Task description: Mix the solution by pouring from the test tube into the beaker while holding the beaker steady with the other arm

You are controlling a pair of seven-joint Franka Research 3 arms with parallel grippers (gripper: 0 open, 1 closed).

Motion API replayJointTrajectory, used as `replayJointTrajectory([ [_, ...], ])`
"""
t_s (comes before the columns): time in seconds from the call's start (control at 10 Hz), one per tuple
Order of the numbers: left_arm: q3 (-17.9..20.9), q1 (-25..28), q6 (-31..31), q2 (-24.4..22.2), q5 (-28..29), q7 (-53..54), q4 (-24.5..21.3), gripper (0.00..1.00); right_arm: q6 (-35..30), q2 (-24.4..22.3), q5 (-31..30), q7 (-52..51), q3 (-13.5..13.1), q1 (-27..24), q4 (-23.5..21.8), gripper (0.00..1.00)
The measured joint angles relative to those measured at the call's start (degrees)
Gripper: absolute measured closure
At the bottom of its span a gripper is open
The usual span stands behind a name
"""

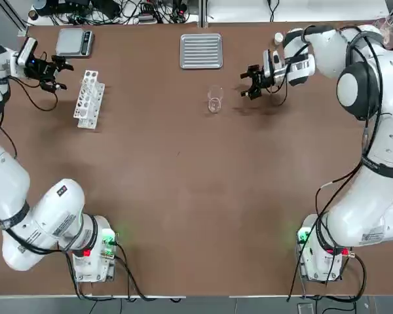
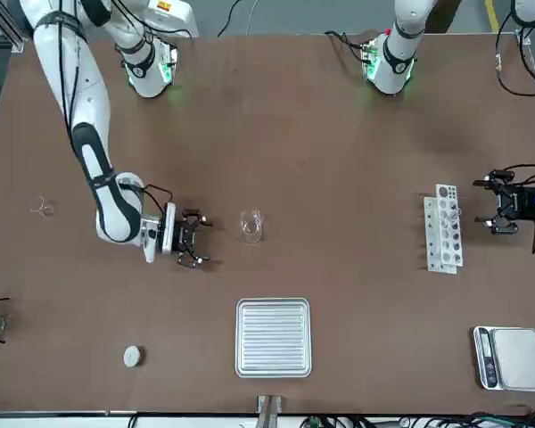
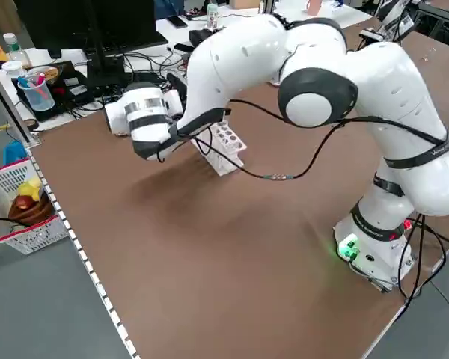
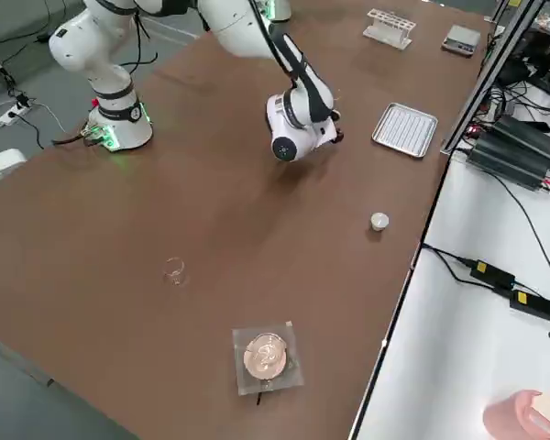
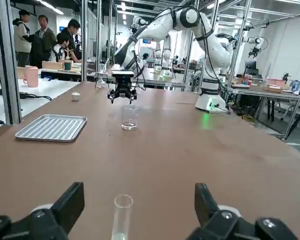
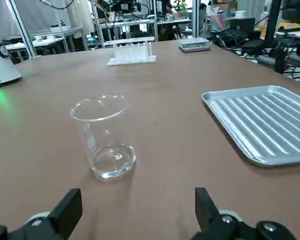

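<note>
"Right gripper [image 6: 138,200] first: where have we got with it?"

"We have it beside the beaker [image 6: 107,140], its fingers spread wide and holding nothing. The beaker stands upright on the table [image 1: 183,196], just ahead of those fingers, so we aren't steadying it yet."

"And our left gripper [image 5: 140,192]?"

"Spread wide too, near the white rack [image 1: 89,101]. We see the test tube [image 5: 122,220] upright ahead of the gap between its fingers, some liquid at the bottom, ungripped. We can't tell from here how its foot is held."

"So what have we done?"

"Both arms look lined up, we'd judge, and that's about all. Grasping, lifting, carrying and pouring are all left to us."

"What should we do next?"

"Close on the beaker and the tube, gently, since both look like thin glass, then bring the tube over the beaker's rim."
</note>
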Motion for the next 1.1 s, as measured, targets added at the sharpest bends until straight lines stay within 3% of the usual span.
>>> replayJointTrajectory([
  [0.3,-0.1,-0.6,1.2,3.8,-0.6,3.8,-0.3,0.09,0.6,0.9,7.9,-2.9,0.1,4.2,-2.0,0.00],
  [0.4,-0.2,-1.1,2.3,4.7,-2.1,5.3,-0.3,0.14,0.6,1.4,8.5,-3.5,0.1,4.6,-2.1,0.00],
  [1.1,-0.2,-3.1,6.8,6.1,-5.0,10.2,-0.2,0.20,4.5,2.4,12.6,-6.7,0.1,8.1,-1.9,0.00],
])
